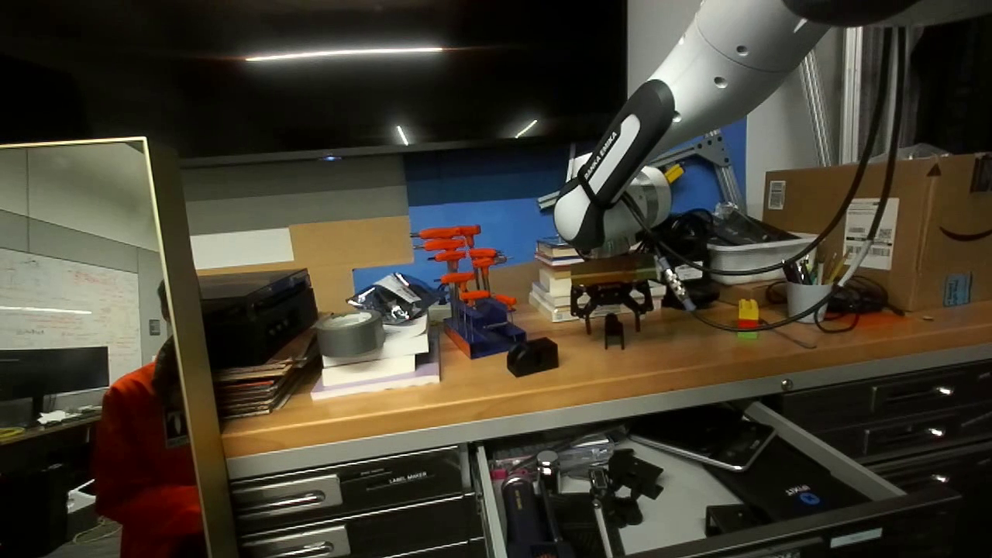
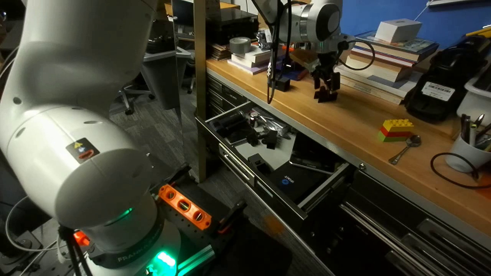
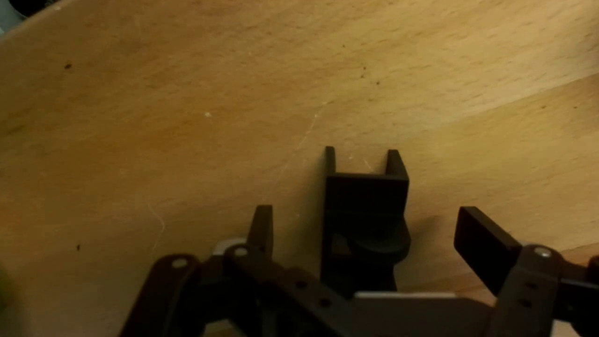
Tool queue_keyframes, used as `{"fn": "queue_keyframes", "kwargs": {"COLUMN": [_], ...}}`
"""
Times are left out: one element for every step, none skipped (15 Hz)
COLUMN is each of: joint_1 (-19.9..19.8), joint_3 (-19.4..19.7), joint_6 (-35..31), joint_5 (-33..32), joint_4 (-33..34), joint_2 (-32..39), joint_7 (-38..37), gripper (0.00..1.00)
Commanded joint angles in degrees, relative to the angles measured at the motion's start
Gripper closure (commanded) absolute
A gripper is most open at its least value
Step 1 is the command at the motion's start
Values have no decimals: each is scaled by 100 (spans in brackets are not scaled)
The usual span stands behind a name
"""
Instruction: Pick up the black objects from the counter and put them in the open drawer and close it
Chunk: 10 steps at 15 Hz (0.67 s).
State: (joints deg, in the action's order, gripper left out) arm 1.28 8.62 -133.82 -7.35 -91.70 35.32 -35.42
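Note:
One black object (image 1: 614,332) stands on the wooden counter (image 1: 666,364) under my gripper (image 1: 613,319). In the wrist view this black object (image 3: 367,201) has two prongs and lies between the open fingers (image 3: 365,220), with gaps on both sides. In an exterior view the gripper (image 2: 326,81) is just over the black object (image 2: 325,95). A second black object (image 1: 532,357) sits on the counter by the red tool rack; it also shows in an exterior view (image 2: 283,84). A third black lump (image 2: 259,164) lies in the open drawer (image 2: 282,153), near its front.
The drawer also holds a tablet (image 2: 312,157), a dark iFixit case (image 2: 287,180) and tools. A red-handled tool rack (image 1: 480,325), books (image 1: 554,287), a tape roll (image 1: 350,333), toy bricks (image 2: 396,130), a spoon (image 2: 406,148) and a pen cup (image 2: 466,153) stand on the counter.

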Motion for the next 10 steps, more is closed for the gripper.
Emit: {"fn": "queue_keyframes", "kwargs": {"joint_1": [-15, -10, -13, -15, -18, -15, -12, -6, -22, -119], "joint_3": [76, 95, 104, 113, 119, 126, 132, 138, 112, -36], "joint_6": [208, 207, 212, 219, 228, 233, 235, 252, 279, 427], "joint_5": [152, 133, 136, 140, 143, 140, 135, 128, 151, 272], "joint_4": [454, 492, 520, 552, 577, 596, 603, 601, 596, 558], "joint_2": [256, 295, 326, 356, 380, 397, 405, 403, 388, 314], "joint_7": [88, 78, 82, 82, 90, 89, 92, 94, 148, 446], "gripper": [8, 26, 32, 42, 50, 58, 65, 73, 80, 80]}}
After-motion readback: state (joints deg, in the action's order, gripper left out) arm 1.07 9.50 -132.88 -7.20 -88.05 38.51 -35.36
